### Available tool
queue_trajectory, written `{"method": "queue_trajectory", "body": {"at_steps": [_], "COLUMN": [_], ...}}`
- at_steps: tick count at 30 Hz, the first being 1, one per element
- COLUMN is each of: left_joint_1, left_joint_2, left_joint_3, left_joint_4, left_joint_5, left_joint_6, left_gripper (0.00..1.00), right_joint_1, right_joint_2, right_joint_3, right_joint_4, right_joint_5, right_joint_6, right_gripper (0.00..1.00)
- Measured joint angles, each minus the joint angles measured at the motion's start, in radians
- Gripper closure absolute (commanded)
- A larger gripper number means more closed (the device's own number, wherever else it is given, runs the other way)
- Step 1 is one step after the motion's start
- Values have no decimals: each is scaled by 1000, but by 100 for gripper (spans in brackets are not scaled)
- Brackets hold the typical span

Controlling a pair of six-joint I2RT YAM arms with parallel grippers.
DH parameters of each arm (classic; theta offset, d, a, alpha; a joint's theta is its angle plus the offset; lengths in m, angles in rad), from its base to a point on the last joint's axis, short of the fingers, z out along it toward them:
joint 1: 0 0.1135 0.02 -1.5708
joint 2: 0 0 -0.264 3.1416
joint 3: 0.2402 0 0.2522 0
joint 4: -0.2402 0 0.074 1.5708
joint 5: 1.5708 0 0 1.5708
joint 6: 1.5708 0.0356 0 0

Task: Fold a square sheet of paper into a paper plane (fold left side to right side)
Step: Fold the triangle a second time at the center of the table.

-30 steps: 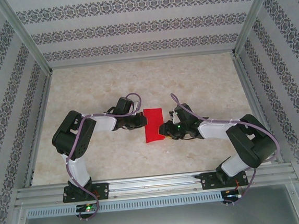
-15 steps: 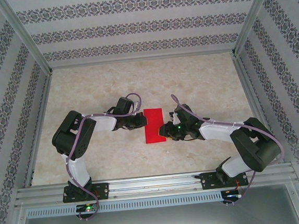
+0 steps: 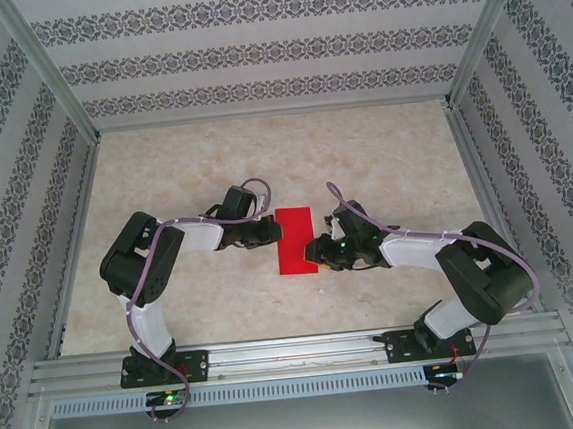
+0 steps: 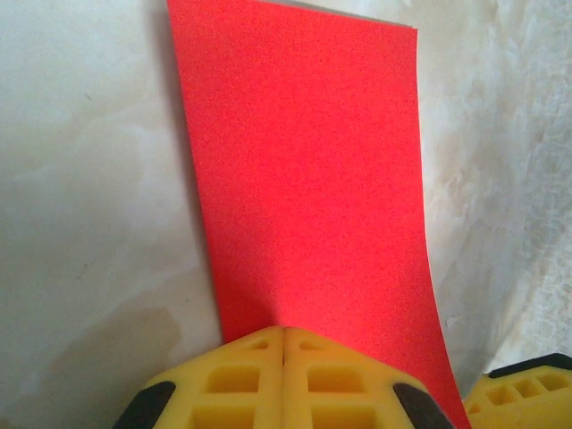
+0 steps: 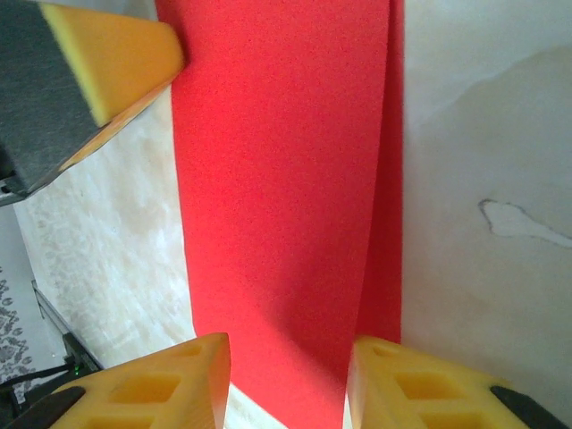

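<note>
Since the square sheet of paper (image 3: 294,239) reads as a narrow upright rectangle, not a square, I'd judge the left-to-right half fold is in. It lies flat mid table (image 3: 382,156), between the two arms.

Left gripper (image 3: 266,233): fingers together, no gap (wrist cam shows them meeting at a seam, (image 4: 283,332)). The tips sit on the sheet's (image 4: 304,179) left long edge. The seam runs across the paper plane, so it looks like a press-down, not a pinch.

Right gripper (image 3: 315,250): fingers apart (image 5: 288,344), at the sheet's right long edge toward the near end. The red sheet (image 5: 277,179) runs through the gap and nothing is clamped. One left finger pad (image 5: 107,54) touches the paper's far side in that view.

Right wrist cam also shows a darker strip along one long edge. Prob the top layer is sitting slightly proud, so the crease isn't fully flat, imo.

Status est: early.
- Done: half fold.
- Left: flatten the crease, then the nose corner folds and wing folds. No pointed tip anywhere yet.

Risk: thin paper could skid if the left press lifts.
</note>
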Motion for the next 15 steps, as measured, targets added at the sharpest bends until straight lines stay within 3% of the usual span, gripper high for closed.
{"method": "queue_trajectory", "body": {"at_steps": [15], "left_joint_1": [0], "left_joint_2": [0], "left_joint_3": [0], "left_joint_4": [0], "left_joint_5": [0], "left_joint_6": [0], "left_gripper": [100], "right_joint_1": [-36], "right_joint_2": [71], "right_joint_3": [23], "right_joint_4": [65], "right_joint_5": [-5], "right_joint_6": [8], "right_gripper": [64]}}
